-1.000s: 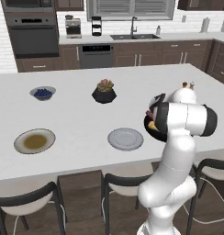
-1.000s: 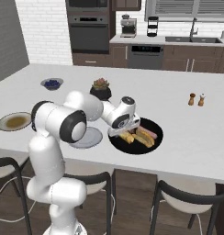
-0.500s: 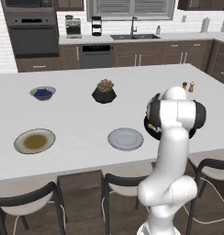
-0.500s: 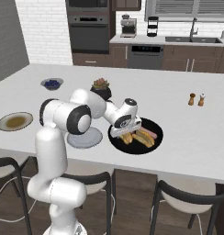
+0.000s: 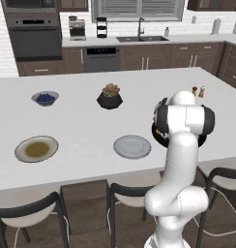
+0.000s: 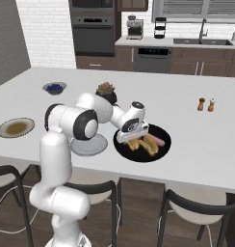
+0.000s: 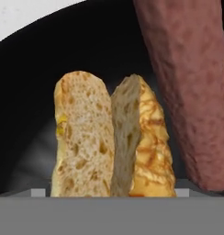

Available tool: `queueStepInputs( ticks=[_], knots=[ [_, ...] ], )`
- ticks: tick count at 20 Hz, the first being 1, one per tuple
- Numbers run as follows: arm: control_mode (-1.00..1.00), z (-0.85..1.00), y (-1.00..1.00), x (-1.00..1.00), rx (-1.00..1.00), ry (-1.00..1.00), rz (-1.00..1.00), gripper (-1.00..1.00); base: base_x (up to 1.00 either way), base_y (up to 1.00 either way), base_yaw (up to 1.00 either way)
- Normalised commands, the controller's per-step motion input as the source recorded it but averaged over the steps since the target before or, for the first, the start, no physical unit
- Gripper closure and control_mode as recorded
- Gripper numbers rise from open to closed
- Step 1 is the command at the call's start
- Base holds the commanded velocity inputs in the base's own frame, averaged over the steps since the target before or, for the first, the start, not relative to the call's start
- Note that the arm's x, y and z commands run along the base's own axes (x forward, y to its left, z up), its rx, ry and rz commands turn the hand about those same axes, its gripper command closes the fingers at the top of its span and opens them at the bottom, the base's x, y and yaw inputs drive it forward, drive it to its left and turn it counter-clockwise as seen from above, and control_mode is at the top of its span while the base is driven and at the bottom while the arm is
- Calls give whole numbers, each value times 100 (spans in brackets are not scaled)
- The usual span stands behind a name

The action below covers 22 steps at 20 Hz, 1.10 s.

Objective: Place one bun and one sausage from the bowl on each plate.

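Two buns [image 7: 111, 142] side by side in black bowl [image 6: 163, 149], sausage [image 7: 187, 87] alongside

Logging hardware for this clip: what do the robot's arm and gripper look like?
One arm of glossy white, rounded segments with dark grey joint bands. It ends in a white hand with dark trim and a round dark disc on its side. The gripper is two-fingered; its small grey fingertips show in the hand view. No cables are visible.

Arm hides most of the bowl [image 5: 203, 140] in left base view; sausage [image 7: 187, 82] cut off at the hand view's top.
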Motion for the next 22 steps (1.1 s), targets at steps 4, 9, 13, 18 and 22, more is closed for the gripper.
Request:
queueStepInputs(
  ticks=[4, 9, 13, 18, 22],
  knots=[
    [-100, 30, 6, -62, 0, -8, 3, 100, 0, 0, 0],
    [-100, 45, 51, -44, -1, -10, 10, 100, 0, 0, 0],
    [-100, 16, 99, -5, -4, -13, 18, 100, 0, 0, 0],
    [-100, 40, 89, 0, -3, -8, 19, 100, 0, 0, 0],
    [-100, 47, 85, 0, -4, -1, 20, 100, 0, 0, 0]
  ],
)
